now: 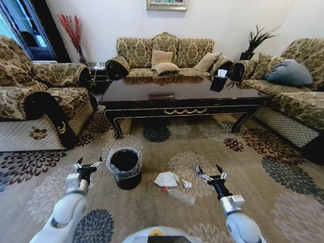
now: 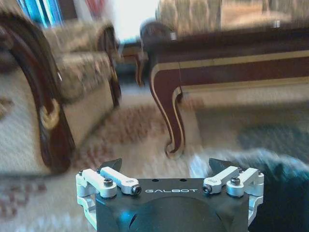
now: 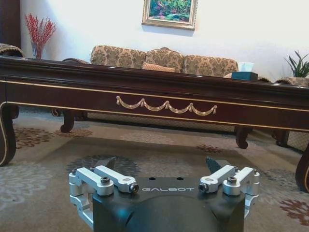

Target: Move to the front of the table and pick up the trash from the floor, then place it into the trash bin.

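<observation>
From the head view we see the table (image 1: 185,96) standing ahead of us on the floor (image 1: 243,172), with sofas around it. The trash bin (image 1: 124,167) sits on the carpet in front of the table, toward our left. Just beside it lie the crumpled paper wad (image 1: 166,178), the tiny white scrap (image 1: 187,184) and the clear plastic bottle (image 1: 178,195), all close together between our two arms. Our left gripper (image 1: 88,165) hangs left of the bin with its fingers spread and empty; our right gripper (image 1: 211,173) hangs just right of the litter, also spread and empty. In the left wrist view the left gripper (image 2: 166,166) is wide apart, facing a curved table leg (image 2: 175,121). In the right wrist view the right gripper (image 3: 161,163) is released, looking at the table's front apron with its gold ornament (image 3: 165,106).
</observation>
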Tool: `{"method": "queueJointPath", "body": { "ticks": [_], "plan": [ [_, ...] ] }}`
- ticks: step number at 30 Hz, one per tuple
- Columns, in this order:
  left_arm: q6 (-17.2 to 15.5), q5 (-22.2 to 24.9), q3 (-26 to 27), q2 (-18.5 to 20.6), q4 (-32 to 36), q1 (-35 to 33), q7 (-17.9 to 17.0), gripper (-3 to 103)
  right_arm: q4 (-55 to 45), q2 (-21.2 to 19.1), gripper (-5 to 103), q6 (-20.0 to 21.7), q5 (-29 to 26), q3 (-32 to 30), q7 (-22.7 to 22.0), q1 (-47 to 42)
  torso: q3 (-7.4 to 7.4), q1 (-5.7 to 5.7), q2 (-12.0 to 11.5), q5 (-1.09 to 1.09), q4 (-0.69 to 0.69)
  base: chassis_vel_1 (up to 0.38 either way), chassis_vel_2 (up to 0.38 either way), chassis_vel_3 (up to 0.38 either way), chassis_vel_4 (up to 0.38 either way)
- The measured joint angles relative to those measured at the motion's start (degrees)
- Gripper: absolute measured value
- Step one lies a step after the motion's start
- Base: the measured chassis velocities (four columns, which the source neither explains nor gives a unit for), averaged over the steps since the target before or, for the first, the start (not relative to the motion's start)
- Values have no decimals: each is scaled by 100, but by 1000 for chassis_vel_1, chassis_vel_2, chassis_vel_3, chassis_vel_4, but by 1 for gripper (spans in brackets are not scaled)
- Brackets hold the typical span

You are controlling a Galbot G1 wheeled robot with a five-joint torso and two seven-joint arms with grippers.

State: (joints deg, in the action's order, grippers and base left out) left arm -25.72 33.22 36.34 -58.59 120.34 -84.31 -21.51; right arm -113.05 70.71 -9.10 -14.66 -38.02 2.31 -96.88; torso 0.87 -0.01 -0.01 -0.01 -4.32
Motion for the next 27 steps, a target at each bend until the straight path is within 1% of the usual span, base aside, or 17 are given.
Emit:
{"method": "queueJointPath", "body": {
  "ticks": [2, 3, 4, 5, 6, 8, 9, 10, 11, 12, 13, 14, 15, 18, 21, 27],
  "plan": [
    [-633, 557, -52, 156, 55, 218, -233, 100, 23, 0, 100, -15, 21, 11, 0, -5, 1, 1, -1, 0, 0, 0, 0, 0, 0],
    [-823, 771, -52, 206, 62, 301, -310, 100, 35, -4, 100, -19, 24, 28, 0, -1, 2, 1, 0, 0, 0, 0, 0, 0, 0],
    [-1073, 1111, -51, 287, 60, 442, -421, 100, 52, -10, 100, -22, 31, 54, 0, 9, 2, 1, 0, 0, 1, 0, 0, 0, 0],
    [-1073, 1111, -51, 287, 60, 442, -421, 100, 52, -10, 100, -22, 31, 54, 0, 9, 2, 1, 0, 0, 1, 0, 0, 0, 0],
    [-1254, 1385, -51, 354, 31, 583, -527, 100, 58, -13, 100, -24, 35, 73, 0, 14, 2, 1, -1, 0, 2, 0, 0, 0, 0],
    [-1540, 1895, -33, 475, -58, 815, -724, 100, 74, -29, 100, -25, 37, 118, 0, 29, 2, 1, 0, 0, -2, 0, 0, 0, 0],
    [-1633, 2123, -4, 514, -102, 885, -829, 100, 88, -55, 100, -25, 34, 160, -2, 65, 2, 1, 0, 0, -2, 0, 0, 0, 0],
    [-1658, 2257, 3, 534, -134, 934, -895, 100, 97, -70, 100, -25, 33, 178, -3, 86, 2, 1, 0, 0, 3, 0, 0, 0, 0],
    [-1658, 2257, 3, 534, -134, 934, -895, 100, 97, -70, 100, -25, 33, 178, -3, 86, 2, 1, 0, 0, 3, 0, 0, 0, 0],
    [-1701, 2578, -22, 586, -221, 1056, -1069, 100, 107, -76, 100, -26, 31, 186, -4, 88, 2, 1, 0, 1, 2, 0, 0, 0, 0],
    [-1712, 2792, -76, 616, -296, 1145, -1162, 100, 117, -71, 100, -26, 30, 186, -5, 69, 2, 0, 0, 1, 3, 0, 0, 0, 0],
    [-1714, 2996, -158, 640, -406, 1248, -1252, 100, 120, -55, 100, -32, 33, 179, -6, 46, 2, 1, 0, 0, 2, 0, 0, 0, 0],
    [-1714, 3074, -215, 646, -485, 1315, -1285, 100, 120, -45, 100, -35, 35, 173, -7, 30, 2, 1, 0, 0, 1, 0, 0, 0, 0],
    [-1713, 3186, -339, 639, -672, 1478, -1310, 100, 117, -26, 100, -39, 37, 162, -8, 2, 2, 1, 0, 0, 0, 0, 0, 0, 0],
    [-1696, 3311, -648, 566, -993, 1801, -1292, 100, 81, -21, 100, -40, 37, 149, -15, -26, 2, 1, 0, 0, 1, 0, 0, 0, 0],
    [-1680, 3387, -962, 448, -1292, 2047, -1287, 100, 41, -22, 100, -38, 31, 105, -27, -58, 2, 1, 0, 1, 0, 0, 0, 0, 0]
  ]
}}
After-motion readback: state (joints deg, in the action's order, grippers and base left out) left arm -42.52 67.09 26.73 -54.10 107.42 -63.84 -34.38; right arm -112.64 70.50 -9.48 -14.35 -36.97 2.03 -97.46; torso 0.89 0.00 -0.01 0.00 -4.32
